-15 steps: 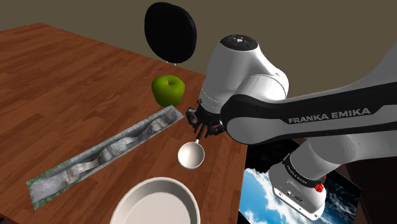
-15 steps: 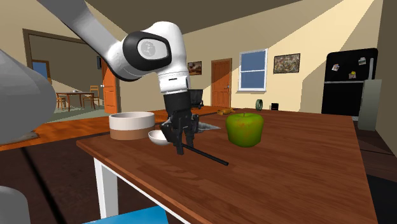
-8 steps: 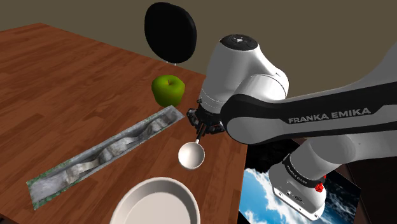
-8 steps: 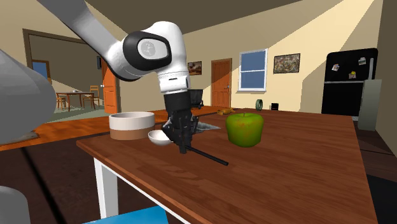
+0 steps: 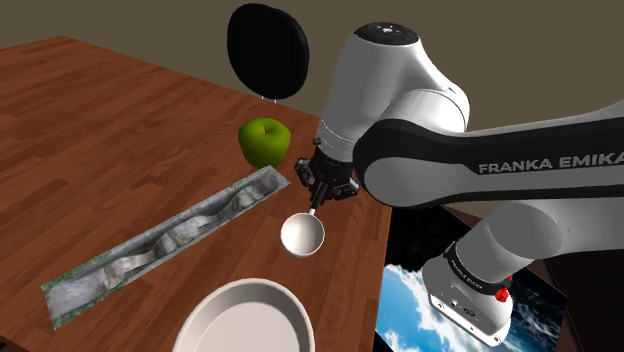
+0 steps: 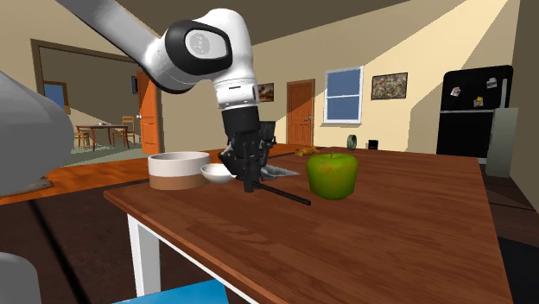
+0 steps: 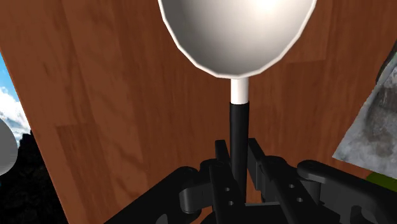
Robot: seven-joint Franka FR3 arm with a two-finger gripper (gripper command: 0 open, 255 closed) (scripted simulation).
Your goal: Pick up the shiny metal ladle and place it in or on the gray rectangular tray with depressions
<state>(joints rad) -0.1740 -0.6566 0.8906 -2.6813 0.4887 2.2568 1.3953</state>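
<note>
The ladle (image 5: 302,235) has a pale rounded bowl and a thin black handle. My gripper (image 5: 322,195) is shut on that handle, and the ladle hangs a little above the wooden table. In the wrist view the handle (image 7: 238,127) runs straight between the closed fingers (image 7: 221,159) out to the bowl (image 7: 238,28). From the second exterior view the gripper (image 6: 250,181) holds the ladle (image 6: 217,174) level, its handle end (image 6: 289,196) off the table. The long grey tray with depressions (image 5: 170,240) lies just toward the shoulder view's left of the ladle.
A green apple (image 5: 265,142) stands beyond the tray's far end, close to the gripper. A large white bowl (image 5: 245,318) sits at the table's front edge. A black round object (image 5: 266,50) stands behind the apple. The table edge (image 5: 380,260) runs beside the ladle.
The fingers closed on the ladle's handle, then the gripper rose, lifting the ladle off the table and slightly toward the shoulder view's right.
</note>
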